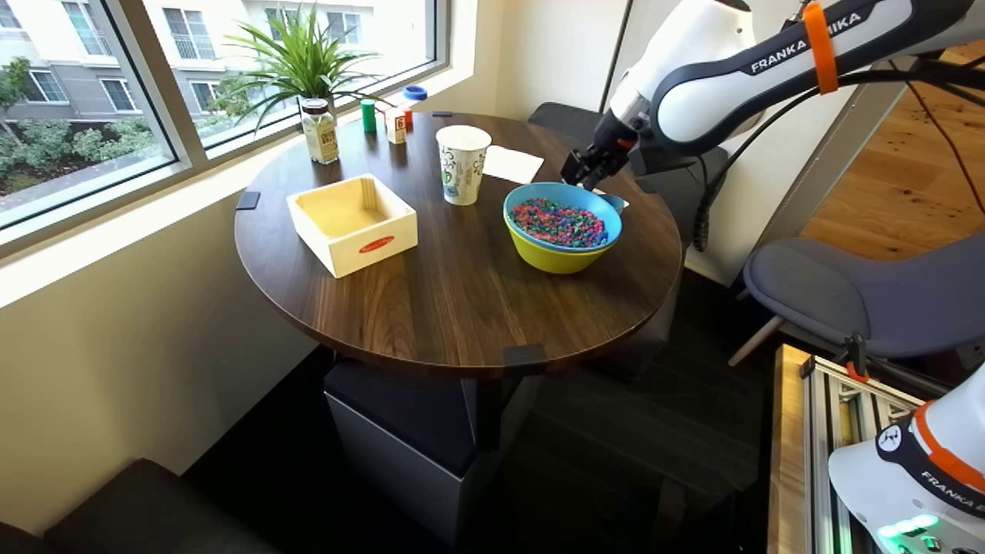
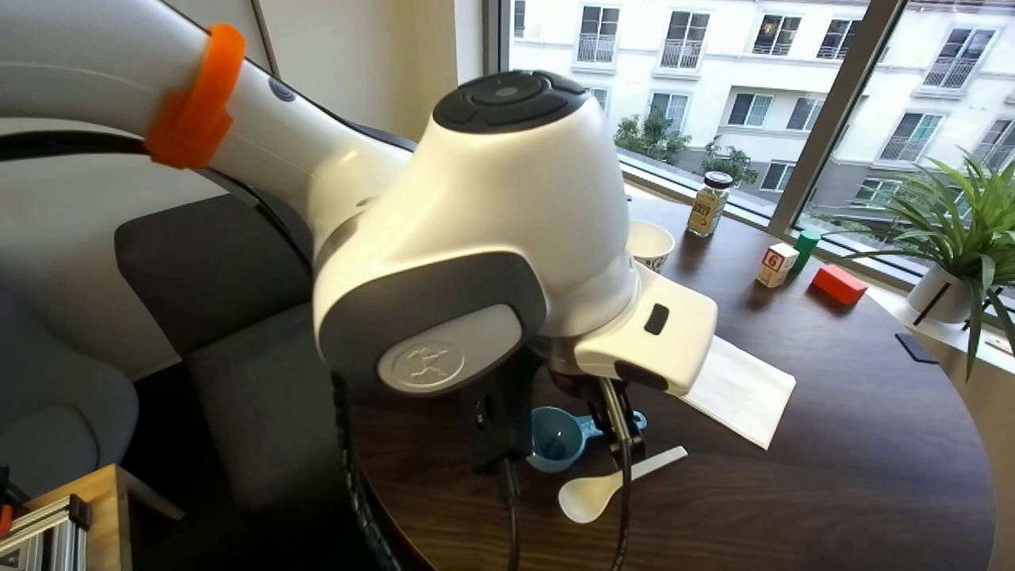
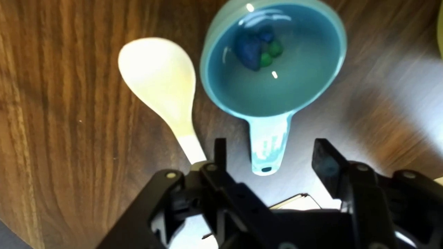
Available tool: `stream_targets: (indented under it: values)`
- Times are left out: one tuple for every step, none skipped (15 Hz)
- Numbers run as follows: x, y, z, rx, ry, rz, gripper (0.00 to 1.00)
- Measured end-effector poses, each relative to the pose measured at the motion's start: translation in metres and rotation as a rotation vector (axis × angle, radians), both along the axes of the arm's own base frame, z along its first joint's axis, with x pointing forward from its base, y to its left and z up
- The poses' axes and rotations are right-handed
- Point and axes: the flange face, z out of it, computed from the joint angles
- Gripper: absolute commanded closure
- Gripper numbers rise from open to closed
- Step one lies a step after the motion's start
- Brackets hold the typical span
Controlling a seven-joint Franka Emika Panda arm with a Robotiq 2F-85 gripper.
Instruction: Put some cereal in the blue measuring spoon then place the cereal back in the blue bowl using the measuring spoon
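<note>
The blue measuring spoon [image 3: 301,83] lies on the table, a few blue and green cereal pieces [image 3: 260,50] inside its cup. My gripper [image 3: 269,150] is open around its handle, with a gap on either side, so neither finger touches it. Part of the measuring spoon [image 2: 547,457] also shows below the arm in an exterior view. The blue bowl [image 1: 568,194], nested in a yellow-green one, holds a heap of multicoloured cereal [image 1: 558,223]. It stands right beside my gripper [image 1: 582,175]; only a yellow-green sliver reaches the wrist view's right edge.
A white spoon [image 3: 159,79] lies close along the measuring spoon, its handle running under my left finger. A paper cup [image 1: 462,165], a white napkin [image 1: 512,164] and a wooden tray [image 1: 377,231] share the table. A jar [image 1: 319,131] and small blocks stand by the window.
</note>
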Motion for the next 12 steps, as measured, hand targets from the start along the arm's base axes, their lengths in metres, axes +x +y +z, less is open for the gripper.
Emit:
stream_targets:
  values:
    - [0.0005,0.0011,-0.0007,0.0,0.001,0.002,0.45]
    - [0.001,0.0024,-0.0013,0.0,0.002,0.005,0.49]
    - [0.0014,0.0038,-0.0018,0.0,0.003,0.008,0.52]
    - [0.0017,0.005,-0.0022,0.0,0.004,0.01,0.58]
    - [0.002,0.006,-0.0024,0.0,0.004,0.012,0.57]
    - [0.0022,0.0066,-0.0027,0.0,0.005,0.013,0.56]
    - [0.0023,0.007,-0.0029,0.0,0.005,0.015,0.58]
    - [0.0024,0.0073,-0.003,0.0,0.005,0.015,0.57]
    - [0.0024,0.0074,-0.0033,0.0,0.006,0.016,0.57]
    - [0.0025,0.0075,-0.0035,0.0,0.006,0.016,0.57]
    - [0.0025,0.0077,-0.0036,0.0,0.006,0.017,0.57]
    - [0.0026,0.0078,-0.0037,0.0,0.007,0.018,0.59]
